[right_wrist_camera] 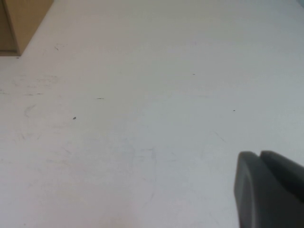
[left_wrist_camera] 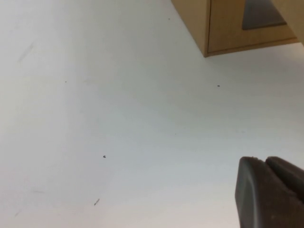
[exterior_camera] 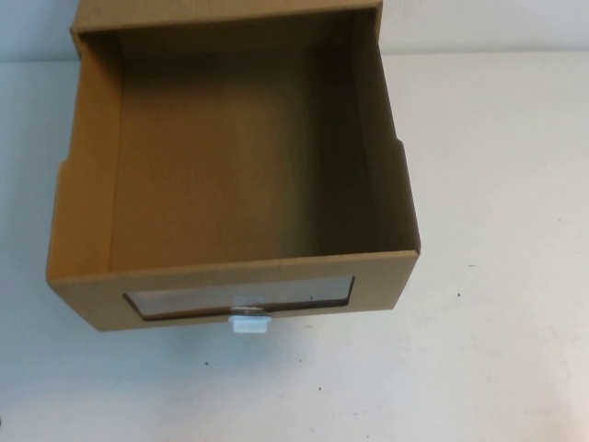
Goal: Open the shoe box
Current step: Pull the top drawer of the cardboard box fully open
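I am holding my left end effector over the white worktop. Its two dark fingers are pressing together, with only a thin seam between them, so it is closed on itself. I am holding my right end effector over the worktop in the same way, fingers meeting and gripping no object. Neither end effector is showing in the high view, and both are hanging well apart from the shoe box. Each wrist view is catching only one brown corner of that box, beyond a stretch of worktop.

Farther out, the shoe box is sitting on the worktop a little left of centre in the high view. Its near wall is facing me. A clear window is running across that wall, and a small white tab is sticking out at the window's lower edge, near the middle. Beyond the wall the box is standing open at the top, showing its brown cardboard floor between the two side walls. At the far end the top of the box's outer case is showing, with the open drawer pulled out of it.
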Controlling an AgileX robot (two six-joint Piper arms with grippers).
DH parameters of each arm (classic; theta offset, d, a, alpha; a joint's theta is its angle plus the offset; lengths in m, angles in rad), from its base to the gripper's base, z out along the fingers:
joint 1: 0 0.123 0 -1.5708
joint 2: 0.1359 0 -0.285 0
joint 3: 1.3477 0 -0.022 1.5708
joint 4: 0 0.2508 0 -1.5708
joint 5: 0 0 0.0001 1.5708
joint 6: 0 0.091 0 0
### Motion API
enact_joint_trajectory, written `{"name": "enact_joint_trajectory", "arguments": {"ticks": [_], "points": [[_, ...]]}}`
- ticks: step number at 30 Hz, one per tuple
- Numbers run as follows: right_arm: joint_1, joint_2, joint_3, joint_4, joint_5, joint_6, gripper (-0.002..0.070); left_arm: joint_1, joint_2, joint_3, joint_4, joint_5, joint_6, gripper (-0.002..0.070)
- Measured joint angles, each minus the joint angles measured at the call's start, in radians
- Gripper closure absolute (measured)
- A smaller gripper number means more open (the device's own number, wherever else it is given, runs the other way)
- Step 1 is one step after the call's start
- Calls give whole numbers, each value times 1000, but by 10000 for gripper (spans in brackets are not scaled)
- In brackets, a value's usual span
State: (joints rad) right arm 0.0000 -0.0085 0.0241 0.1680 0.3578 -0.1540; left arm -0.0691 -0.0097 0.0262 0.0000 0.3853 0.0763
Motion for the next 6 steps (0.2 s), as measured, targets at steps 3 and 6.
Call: {"name": "enact_joint_trajectory", "arguments": {"ticks": [3, 6], "points": [[0, 0, 0, 0, 0, 0, 689, 0, 0, 0, 5, 1, 0, 680], [0, 0, 0, 0, 0, 0, 689, 0, -2, 0, 7, 1, 0, 680]]}}
